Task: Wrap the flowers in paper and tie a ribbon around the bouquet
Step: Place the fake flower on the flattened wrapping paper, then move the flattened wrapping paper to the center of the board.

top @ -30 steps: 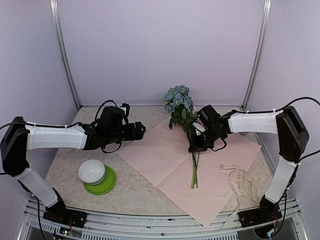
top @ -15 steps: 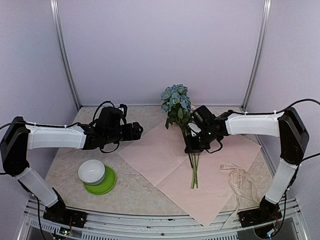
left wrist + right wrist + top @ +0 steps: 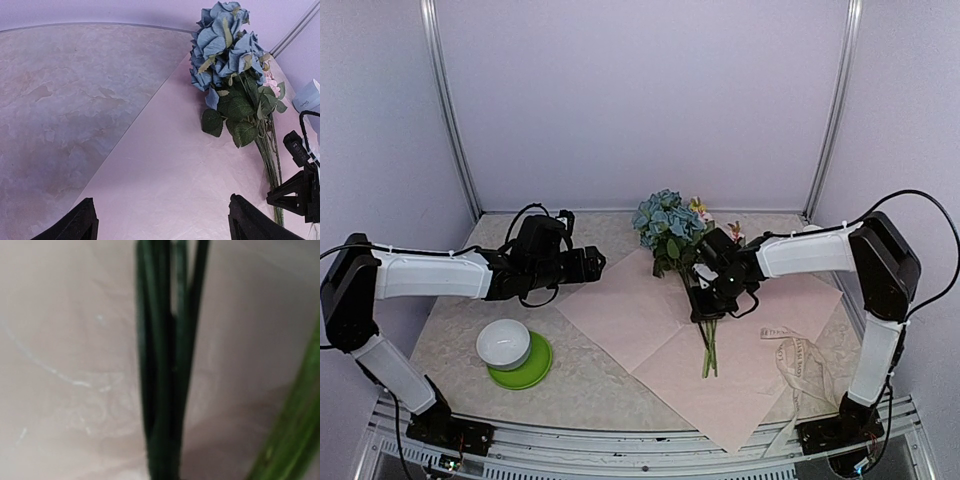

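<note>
On the table's [image 3: 450, 330] middle, the flowers [image 3: 670, 218] rest lengthwise over the paper [image 3: 620, 300], with blue heads toward the far wall, pink and yellow blooms just to the right of them, and thin stalks running toward the near edge. Your right gripper [image 3: 706, 308] is clamped tight around the stalks partway down. Its wrist view shows only blurred dark green stalks against the pink sheet. The heads look tipped up off the sheet, though how far cannot be told. The paper is spread flat, with no edge folded around the stems, so wrapping has not begun. By the look of it, you are placing the bunch on the sheet. The ribbon [image 3: 800, 365] sits in a loose heap at the near right, beside the paper's right corner, with nothing touching it. Your left gripper [image 3: 597, 262] hovers at the paper's far left edge, jaws spread wide and empty. A white bowl [image 3: 503, 342] on a green plate [image 3: 532, 372] sits at the near left, well apart. Folding the paper and tying the ribbon remain.
</note>
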Robot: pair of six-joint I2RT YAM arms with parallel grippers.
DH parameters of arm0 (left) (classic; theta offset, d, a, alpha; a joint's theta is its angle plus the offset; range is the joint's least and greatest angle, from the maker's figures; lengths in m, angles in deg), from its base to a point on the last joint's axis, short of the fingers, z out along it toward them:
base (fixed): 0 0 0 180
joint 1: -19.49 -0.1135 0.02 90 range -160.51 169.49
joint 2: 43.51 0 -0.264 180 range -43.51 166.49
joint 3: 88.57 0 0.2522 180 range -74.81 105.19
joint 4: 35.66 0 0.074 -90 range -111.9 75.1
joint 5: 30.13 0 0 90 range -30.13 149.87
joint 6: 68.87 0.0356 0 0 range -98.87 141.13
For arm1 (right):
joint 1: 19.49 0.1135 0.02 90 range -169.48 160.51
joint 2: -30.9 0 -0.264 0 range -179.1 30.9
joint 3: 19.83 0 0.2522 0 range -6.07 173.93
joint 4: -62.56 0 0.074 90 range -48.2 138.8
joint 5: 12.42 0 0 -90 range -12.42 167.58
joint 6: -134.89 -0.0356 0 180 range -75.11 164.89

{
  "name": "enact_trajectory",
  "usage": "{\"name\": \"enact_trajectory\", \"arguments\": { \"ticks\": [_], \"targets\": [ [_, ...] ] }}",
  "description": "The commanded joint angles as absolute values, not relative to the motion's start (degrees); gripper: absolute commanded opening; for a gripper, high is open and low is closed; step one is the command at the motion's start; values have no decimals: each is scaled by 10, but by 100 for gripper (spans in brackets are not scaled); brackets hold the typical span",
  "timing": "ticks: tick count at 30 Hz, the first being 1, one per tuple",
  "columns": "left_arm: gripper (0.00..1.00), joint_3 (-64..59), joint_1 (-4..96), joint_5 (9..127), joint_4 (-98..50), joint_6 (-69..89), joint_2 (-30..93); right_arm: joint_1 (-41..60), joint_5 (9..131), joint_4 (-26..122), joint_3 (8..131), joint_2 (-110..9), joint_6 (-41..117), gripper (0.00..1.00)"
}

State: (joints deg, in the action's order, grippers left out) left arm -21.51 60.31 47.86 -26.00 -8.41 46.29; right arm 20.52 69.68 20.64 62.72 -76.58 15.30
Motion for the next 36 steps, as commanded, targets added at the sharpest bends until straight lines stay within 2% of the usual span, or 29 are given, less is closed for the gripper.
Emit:
{"name": "enact_trajectory", "arguments": {
  "ticks": [1, 10, 17, 23, 28, 36],
  "targets": [
    [88, -215, 598, 482, -253, -81, 463, 208, 708, 209, 631, -785, 150, 2],
    [89, -219, 594, 479, -246, -80, 469, 208, 710, 210, 637, -776, 145, 28],
    [92, -220, 584, 489, -225, -83, 477, 208, 675, 211, 652, -750, 152, 30],
    [95, -212, 576, 552, -189, -72, 520, 196, 619, 225, 671, -684, 176, 33],
    [97, -188, 572, 571, -133, -56, 573, 143, 652, 181, 651, -649, 183, 35],
    [99, -218, 557, 575, -135, -93, 554, -5, 713, 144, 546, -578, 225, 40]
  ]
}}
